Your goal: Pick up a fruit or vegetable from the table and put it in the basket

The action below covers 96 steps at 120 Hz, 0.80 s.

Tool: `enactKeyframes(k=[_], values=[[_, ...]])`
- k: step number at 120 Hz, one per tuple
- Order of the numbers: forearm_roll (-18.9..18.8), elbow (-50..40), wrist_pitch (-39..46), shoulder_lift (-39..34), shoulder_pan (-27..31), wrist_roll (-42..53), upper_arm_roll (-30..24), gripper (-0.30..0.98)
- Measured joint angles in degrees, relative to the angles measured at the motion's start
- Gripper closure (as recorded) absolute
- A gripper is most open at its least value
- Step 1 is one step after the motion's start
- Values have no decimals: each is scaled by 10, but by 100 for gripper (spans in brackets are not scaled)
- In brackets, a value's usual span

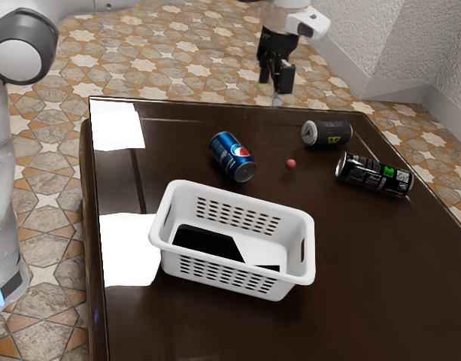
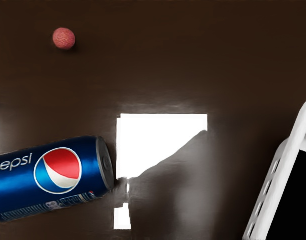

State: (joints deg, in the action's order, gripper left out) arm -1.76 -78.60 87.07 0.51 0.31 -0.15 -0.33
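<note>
The setting resembled a room in a home: patterned tile floor, rough pale wall with skirting, dark glossy table.

Pepsi can: blue, white lettering, round red, white and blue emblem, grey end. Fruit: pinkish red, finely mottled. Basket: white, with rows of perforations forming a regular pattern. Energy drink can: black, with green and white markings. Shorter can: dark grey, with a yellow mark. Desk: dark brown, with bright white reflections. Floor: tan, cream and orange-brown tiles in a geometric star pattern. Wall: pale grey, speckled.
</note>
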Motion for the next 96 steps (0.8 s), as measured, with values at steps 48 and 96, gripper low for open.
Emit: enactKeyframes(k=[48, 96], values=[[-2, 131, -38, 28, 53, -3, -26, 0], [2, 138, 101, 249, 135, -2, -14, 0]])
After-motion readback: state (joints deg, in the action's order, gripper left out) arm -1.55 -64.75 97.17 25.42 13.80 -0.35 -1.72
